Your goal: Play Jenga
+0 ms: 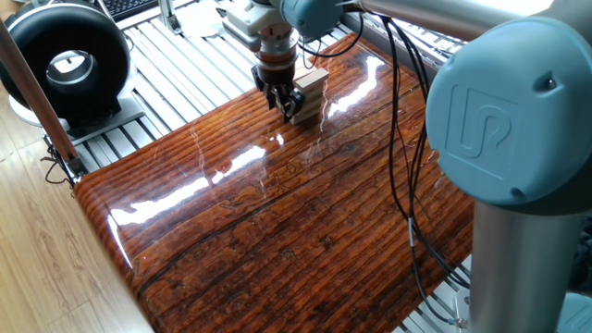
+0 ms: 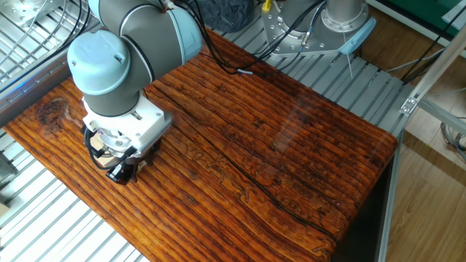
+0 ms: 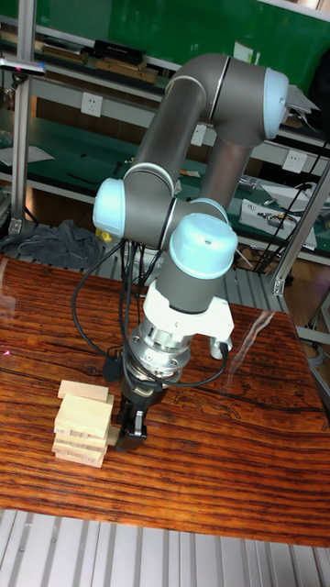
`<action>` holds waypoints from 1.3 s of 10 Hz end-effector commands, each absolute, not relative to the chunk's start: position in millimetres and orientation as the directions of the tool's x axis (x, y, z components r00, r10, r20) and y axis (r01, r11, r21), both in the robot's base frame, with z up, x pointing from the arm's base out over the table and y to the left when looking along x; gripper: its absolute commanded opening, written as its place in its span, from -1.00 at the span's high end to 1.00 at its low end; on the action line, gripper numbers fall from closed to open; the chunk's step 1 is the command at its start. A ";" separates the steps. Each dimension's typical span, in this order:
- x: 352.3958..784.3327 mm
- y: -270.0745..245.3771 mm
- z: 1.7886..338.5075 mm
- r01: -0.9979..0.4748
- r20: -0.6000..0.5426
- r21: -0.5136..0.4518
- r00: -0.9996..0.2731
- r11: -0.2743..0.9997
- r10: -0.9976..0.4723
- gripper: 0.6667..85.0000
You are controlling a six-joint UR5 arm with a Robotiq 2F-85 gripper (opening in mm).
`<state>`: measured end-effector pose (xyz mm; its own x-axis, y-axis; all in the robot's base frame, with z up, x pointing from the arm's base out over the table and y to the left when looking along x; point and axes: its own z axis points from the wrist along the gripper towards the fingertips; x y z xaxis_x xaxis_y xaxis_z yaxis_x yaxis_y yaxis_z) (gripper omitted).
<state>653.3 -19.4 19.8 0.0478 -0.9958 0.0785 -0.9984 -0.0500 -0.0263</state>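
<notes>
The Jenga tower (image 3: 81, 424) of pale wooden blocks stands on the dark striped table, and it also shows near the far edge as the tower (image 1: 312, 89). My gripper (image 3: 129, 429) points down, right against the tower's side, level with its lower layers. A short block end (image 3: 111, 434) sticks out of the tower and touches the fingers. The fingers stand close together, but I cannot make out whether they clamp that block. In the other fixed view the gripper (image 2: 120, 172) and arm hide nearly all of the tower.
A black round fan-like unit (image 1: 67, 65) sits on the slatted metal frame left of the table. Cables (image 1: 400, 139) hang from the arm over the tabletop. The glossy table's front edge (image 3: 165, 534) lies close below the tower.
</notes>
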 end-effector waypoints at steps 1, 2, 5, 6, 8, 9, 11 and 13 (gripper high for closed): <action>652.8 -19.0 19.6 -0.999 0.062 -0.035 0.038 -0.040 -0.997 -0.15; 653.2 -19.2 19.9 -0.999 0.060 -0.038 0.036 -0.038 -0.998 -0.15; 654.7 -20.4 20.5 -0.998 0.059 -0.049 0.028 -0.031 -0.998 -0.15; 655.6 -20.8 20.3 -0.998 0.059 -0.056 0.027 -0.030 -0.998 -0.15; 655.7 -22.4 19.7 -0.998 0.062 -0.060 0.025 -0.029 -0.998 -0.15; 654.7 -23.8 19.0 -0.998 0.065 -0.060 0.022 -0.026 -0.998 -0.15; 651.2 -20.7 17.8 -0.998 0.047 -0.055 0.008 -0.011 -0.999 -0.15; 650.7 -21.0 18.0 -0.998 0.044 -0.059 0.005 -0.008 -0.999 -0.15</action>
<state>651.6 -22.6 17.6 0.0204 -0.9979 0.0619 -0.9982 -0.0238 -0.0543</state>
